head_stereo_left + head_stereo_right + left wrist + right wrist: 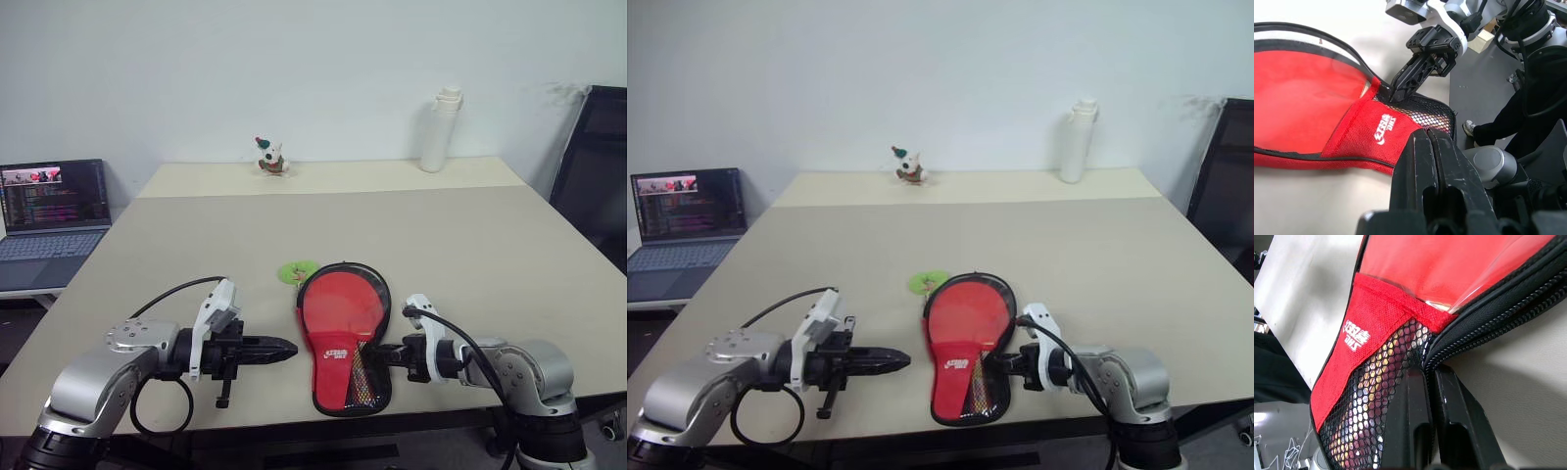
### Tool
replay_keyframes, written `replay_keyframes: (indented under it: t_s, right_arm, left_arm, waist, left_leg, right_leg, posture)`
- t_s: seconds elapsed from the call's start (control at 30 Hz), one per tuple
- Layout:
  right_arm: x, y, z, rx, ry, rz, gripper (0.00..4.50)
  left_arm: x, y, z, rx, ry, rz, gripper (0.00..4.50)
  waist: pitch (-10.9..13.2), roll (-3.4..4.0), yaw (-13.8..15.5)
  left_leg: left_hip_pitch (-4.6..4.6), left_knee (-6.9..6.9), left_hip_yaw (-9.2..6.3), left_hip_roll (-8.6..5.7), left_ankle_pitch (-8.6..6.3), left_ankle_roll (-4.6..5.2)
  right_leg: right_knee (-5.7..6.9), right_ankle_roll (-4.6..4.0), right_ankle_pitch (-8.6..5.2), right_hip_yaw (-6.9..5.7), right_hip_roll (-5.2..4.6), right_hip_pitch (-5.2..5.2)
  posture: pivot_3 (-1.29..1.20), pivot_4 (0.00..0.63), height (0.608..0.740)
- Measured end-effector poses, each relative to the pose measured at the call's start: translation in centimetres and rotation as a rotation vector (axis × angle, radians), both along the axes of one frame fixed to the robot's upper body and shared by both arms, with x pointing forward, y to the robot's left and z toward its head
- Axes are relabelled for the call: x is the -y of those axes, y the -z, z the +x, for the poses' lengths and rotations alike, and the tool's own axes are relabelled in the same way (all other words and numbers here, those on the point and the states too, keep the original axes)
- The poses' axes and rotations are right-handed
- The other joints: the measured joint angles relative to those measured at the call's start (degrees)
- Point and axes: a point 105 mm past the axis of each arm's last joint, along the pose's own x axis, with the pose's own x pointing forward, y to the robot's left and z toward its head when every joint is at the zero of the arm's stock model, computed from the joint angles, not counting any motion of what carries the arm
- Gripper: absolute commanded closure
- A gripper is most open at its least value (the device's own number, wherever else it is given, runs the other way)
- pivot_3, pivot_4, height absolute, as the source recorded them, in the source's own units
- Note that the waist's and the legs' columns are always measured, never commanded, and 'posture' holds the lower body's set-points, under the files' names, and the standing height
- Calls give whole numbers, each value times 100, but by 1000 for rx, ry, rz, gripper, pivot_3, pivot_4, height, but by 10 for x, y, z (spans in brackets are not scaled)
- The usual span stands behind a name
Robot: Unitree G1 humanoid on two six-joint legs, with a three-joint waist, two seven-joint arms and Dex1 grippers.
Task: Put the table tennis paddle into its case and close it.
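The paddle-shaped soft zip case [343, 338], red with a white logo, a black mesh panel over its narrow end and a black zip border, lies flat near the front edge of the beige surface [470, 245], its narrow end pointing to six o'clock and its round end to twelve. Through the clear window of the round part a red face shows, most likely the table tennis paddle [343, 305] lying inside; its handle cannot be made out under the mesh.

At nine o'clock from the case, the left end effector [284, 349] hovers level just beside it, its two black fingers pressed together on nothing and their tips pointing toward the case without touching it. At three o'clock from the case's narrow end, the right end effector [380, 354] has its black fingers [1449, 421] closed at the black zip edge where the mesh meets the border; the right wrist view shows the tips on either side of that edge, so it appears to pinch the case's rim.

Just beyond the round end of the case, at about eleven o'clock, a small flat green round object [299, 271] lies on the surface, touching or nearly touching the case. Far back at twelve o'clock stands a small toy figure [271, 157], and at about one o'clock a tall white bottle [441, 130]. Off the surface at ten o'clock an open laptop [51, 211] shows a lit screen, and a black chair [598, 166] stands at two o'clock
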Motion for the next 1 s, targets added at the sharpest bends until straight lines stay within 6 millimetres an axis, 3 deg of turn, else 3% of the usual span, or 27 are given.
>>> replay_keyframes:
  t_s: [0.2,0.3,0.43,0.67,0.93,1.0]
  right_arm:
    - [-2,6,0,2,32,-8,4461]
    - [1,6,1,5,42,-19,3738]
    - [3,3,-5,28,29,-29,2459]
    - [14,-8,-10,144,-20,-136,106]
    - [32,-42,0,311,-24,-124,18]
    - [36,-54,5,358,-15,-112,0]
  left_arm:
    - [-1,0,1,10,-3,3,4500]
    - [-2,1,1,12,-5,4,4500]
    - [-4,4,2,12,-25,6,4500]
    - [-8,6,28,35,-186,-56,4500]
    - [-21,-6,74,105,-408,-46,4500]
    - [-24,-5,80,120,-435,-34,4107]
  waist:
    - [-2,-2,3]
    - [-4,-5,7]
    - [-4,-6,45]
    - [-5,-8,123]
    - [-5,-12,88]
    - [-5,-12,84]
  left_leg:
    - [4,0,0,1,0,0]
    - [10,0,-1,1,0,0]
    - [7,0,-2,0,0,0]
    - [-1,10,-9,-9,0,0]
    - [-7,5,-8,-5,0,0]
    - [-7,4,-8,-5,0,0]
  right_leg:
    - [0,0,0,1,0,3]
    - [0,0,-1,-1,0,10]
    - [-5,-1,-1,-2,-1,10]
    - [-9,2,1,-8,-8,13]
    - [-13,3,1,-6,0,8]
    - [-14,3,1,-5,0,8]
  posture:
    - [0,150,740]
    - [0,150,740]
    - [0,150,740]
    - [0,150,740]
    - [0,150,740]
    - [0,150,740]
